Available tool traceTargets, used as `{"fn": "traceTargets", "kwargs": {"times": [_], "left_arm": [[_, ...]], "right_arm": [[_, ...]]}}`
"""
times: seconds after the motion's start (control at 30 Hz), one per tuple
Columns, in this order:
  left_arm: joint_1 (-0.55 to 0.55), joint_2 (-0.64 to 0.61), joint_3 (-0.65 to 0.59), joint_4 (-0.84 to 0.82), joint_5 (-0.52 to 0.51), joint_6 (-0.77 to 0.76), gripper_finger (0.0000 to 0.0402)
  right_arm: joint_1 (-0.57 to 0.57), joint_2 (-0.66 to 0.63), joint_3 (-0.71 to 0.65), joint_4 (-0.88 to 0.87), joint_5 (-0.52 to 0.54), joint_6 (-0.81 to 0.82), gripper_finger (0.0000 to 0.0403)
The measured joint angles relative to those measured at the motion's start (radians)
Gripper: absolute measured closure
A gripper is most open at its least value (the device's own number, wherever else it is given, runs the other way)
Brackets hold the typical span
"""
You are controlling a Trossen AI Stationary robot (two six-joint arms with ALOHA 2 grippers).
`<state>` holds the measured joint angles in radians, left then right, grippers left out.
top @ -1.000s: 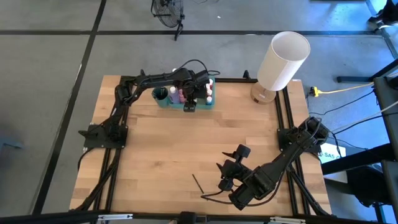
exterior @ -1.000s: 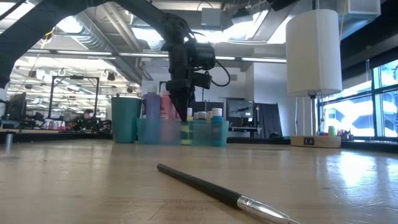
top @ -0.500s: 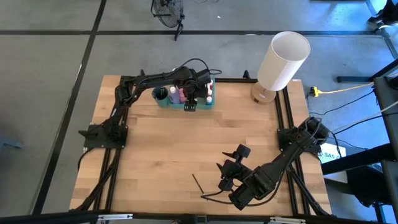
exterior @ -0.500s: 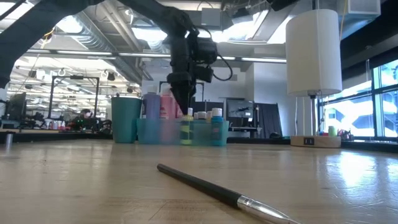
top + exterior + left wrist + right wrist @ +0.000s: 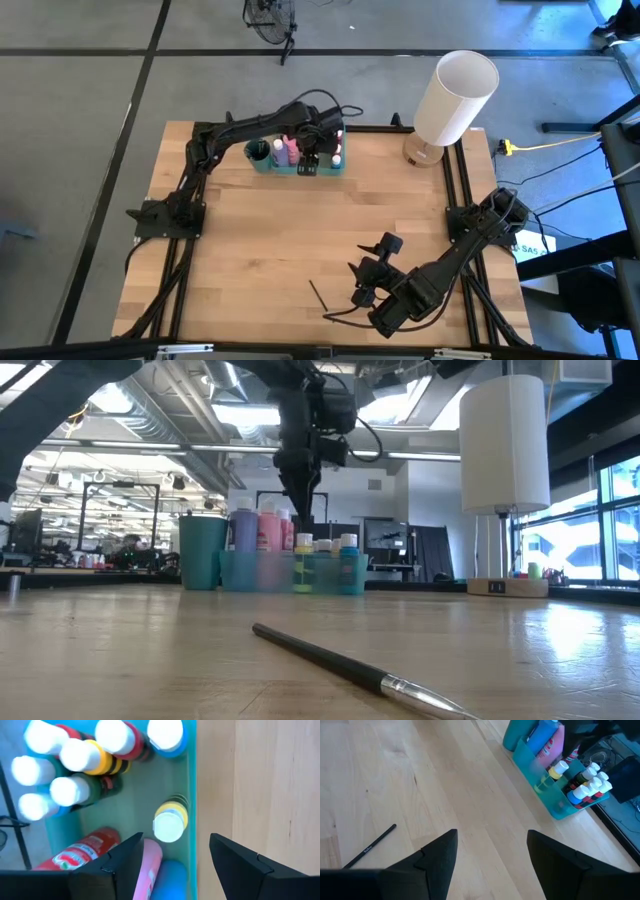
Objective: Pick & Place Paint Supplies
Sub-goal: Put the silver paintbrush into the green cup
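A translucent green tray (image 5: pixel 272 166) at the table's far edge holds several white-capped paint bottles. One small yellow bottle (image 5: pixel 169 822) stands upright near the tray's near wall (image 5: pixel 303 570). My left gripper (image 5: pixel 175 845) hangs open above it, pointing down, clear of the caps (image 5: pixel 303 512). A thin dark paintbrush (image 5: pixel 318 295) lies flat on the table near the front (image 5: pixel 340 665). My right gripper (image 5: pixel 362 283) hovers open just right of it, with nothing between its fingers (image 5: pixel 490 845).
A big white cylindrical lamp (image 5: pixel 455 100) stands at the far right corner. Taller pink and blue bottles fill the tray's left end, and a teal cup stands just outside it. Bare wooden tabletop (image 5: pixel 270 240) stretches between the tray and the paintbrush.
My left gripper has risen straight up from the tray, still open, and now stands clear above the bottle caps. The yellow bottle stays upright in the tray. My right arm has kept still.
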<state>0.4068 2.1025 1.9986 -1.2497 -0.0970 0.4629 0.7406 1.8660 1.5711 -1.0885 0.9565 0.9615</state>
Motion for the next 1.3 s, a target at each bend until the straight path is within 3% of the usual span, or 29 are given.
{"fn": "traceTargets", "kwargs": {"times": [0.33, 0.43, 0.57, 0.8, 1.1, 1.3], "left_arm": [[-0.039, 0.0, 0.188, -0.213, -0.016, -0.136, 0.0178], [-0.06, 0.0, 0.248, -0.323, 0.02, -0.23, 0.0178], [-0.09, -0.025, 0.27, -0.319, 0.105, -0.375, 0.0178], [-0.142, -0.065, 0.258, -0.322, 0.371, -0.503, 0.0178], [-0.295, -0.103, 0.25, -0.322, 0.38, -0.519, 0.0178], [-0.455, -0.104, 0.25, -0.321, 0.38, -0.486, 0.0178]], "right_arm": [[0.0, 0.0, 0.0, 0.0, 0.0, 0.0, 0.0161], [0.0, 0.0, 0.0, 0.0, 0.0, 0.0, 0.0161], [0.0, 0.0, 0.0, 0.0, -0.005, 0.0, 0.0161], [0.001, -0.001, 0.0, 0.018, -0.131, 0.0, 0.016], [0.001, -0.001, 0.0, 0.123, -0.362, -0.025, 0.016], [0.003, -0.001, 0.0, 0.131, -0.398, 0.001, 0.016]]}}
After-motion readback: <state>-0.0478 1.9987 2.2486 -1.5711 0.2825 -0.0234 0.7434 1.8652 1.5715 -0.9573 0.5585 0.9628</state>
